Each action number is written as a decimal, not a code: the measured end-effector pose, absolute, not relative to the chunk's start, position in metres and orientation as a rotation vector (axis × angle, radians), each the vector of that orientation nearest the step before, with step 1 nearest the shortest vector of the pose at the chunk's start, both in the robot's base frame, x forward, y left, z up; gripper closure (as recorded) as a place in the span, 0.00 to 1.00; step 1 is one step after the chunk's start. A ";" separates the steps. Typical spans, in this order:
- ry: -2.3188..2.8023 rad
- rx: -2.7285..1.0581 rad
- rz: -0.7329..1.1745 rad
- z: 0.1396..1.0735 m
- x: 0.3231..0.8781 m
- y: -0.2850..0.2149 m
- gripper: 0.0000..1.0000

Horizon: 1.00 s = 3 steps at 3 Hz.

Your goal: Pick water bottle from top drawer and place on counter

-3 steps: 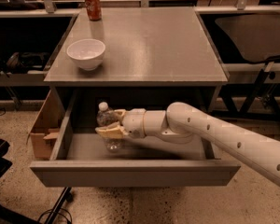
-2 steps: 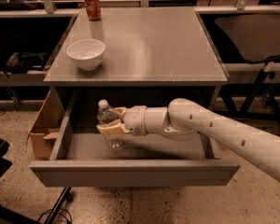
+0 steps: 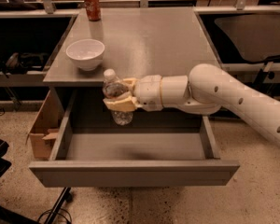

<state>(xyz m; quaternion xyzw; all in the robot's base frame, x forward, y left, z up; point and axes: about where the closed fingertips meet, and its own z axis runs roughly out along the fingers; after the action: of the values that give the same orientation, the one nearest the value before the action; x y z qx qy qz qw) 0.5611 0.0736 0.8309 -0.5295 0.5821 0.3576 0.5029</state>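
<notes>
end effector: tan two-finger end effector point(image 3: 117, 95) on the white segmented arm point(image 3: 214, 96), above the open drawer, at about the height of the counter's front edge; fingers clenched round the bottle's middle.
water bottle: small clear plastic water bottle with white cap point(image 3: 115, 97), upright, held in the air over the drawer's back part, clear of the drawer floor; cap just above counter level.
top drawer: wide shallow grey top drawer point(image 3: 133, 172), pulled fully out; floor looks bare, though the far corners sit in shadow.
counter: flat smooth grey counter point(image 3: 149, 41), carrying a white ceramic bowl point(image 3: 85, 53) near the front left and a red soda can point(image 3: 92, 5) at the back left.
step: lift out of drawer done; transfer to counter in hand.
next move: probably raise until the bottle base clears the counter edge, carry it to the free part right of the bowl, set it down upright, then release.
risk: base clipping the counter lip.
</notes>
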 end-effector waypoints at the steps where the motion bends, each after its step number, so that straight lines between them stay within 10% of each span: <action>1: 1.380 -1.231 0.822 0.900 0.584 0.047 1.00; 3: 1.479 -1.111 0.723 0.985 0.690 0.017 1.00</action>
<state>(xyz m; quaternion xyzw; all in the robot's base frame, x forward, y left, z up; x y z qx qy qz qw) 0.6902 0.0175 0.9852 -0.4685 0.6237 0.3051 0.5462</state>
